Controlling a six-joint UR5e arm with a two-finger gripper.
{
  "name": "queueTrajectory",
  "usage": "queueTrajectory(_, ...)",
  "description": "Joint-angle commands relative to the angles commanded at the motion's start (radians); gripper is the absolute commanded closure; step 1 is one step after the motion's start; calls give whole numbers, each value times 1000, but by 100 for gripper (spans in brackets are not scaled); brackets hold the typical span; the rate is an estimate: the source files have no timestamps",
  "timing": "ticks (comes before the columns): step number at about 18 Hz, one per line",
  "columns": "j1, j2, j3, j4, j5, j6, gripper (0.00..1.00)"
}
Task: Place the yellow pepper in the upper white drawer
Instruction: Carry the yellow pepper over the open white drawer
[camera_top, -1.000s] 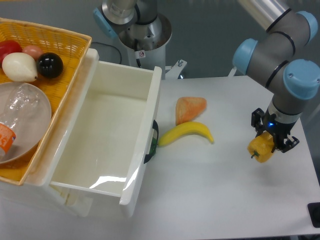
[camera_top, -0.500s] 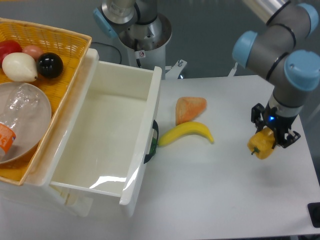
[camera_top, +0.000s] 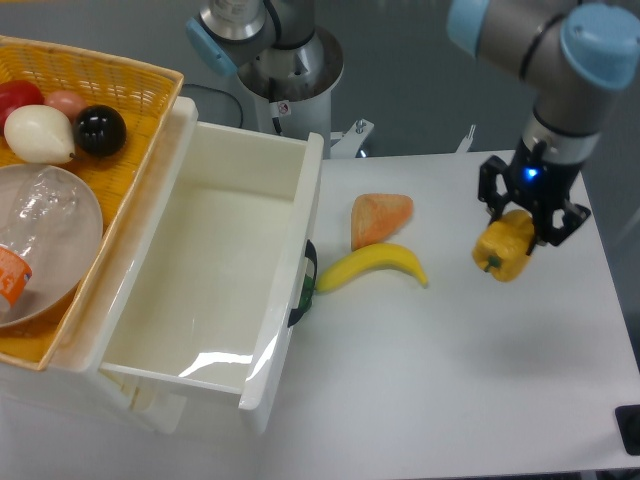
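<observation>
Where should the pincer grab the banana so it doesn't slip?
Probably the thick middle of the banana, coming straight down from above. It lies flat on the table, curved, with thin ends, so the middle gives two long sides to squeeze. The orange wedge touches its upper edge, so go carefully there.

The pepper (camera_top: 504, 250) is held in the gripper (camera_top: 525, 218) above the table (camera_top: 450, 380), right of the banana (camera_top: 372, 268). The drawer (camera_top: 215, 275) is set at the left, beside a basket (camera_top: 95, 90).
</observation>
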Motion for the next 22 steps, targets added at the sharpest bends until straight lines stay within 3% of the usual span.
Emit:
queueTrajectory(8,-77,104,-38,2,-107,-172,67)
queueTrajectory(22,-252,161,-103,12,-197,-420,67)
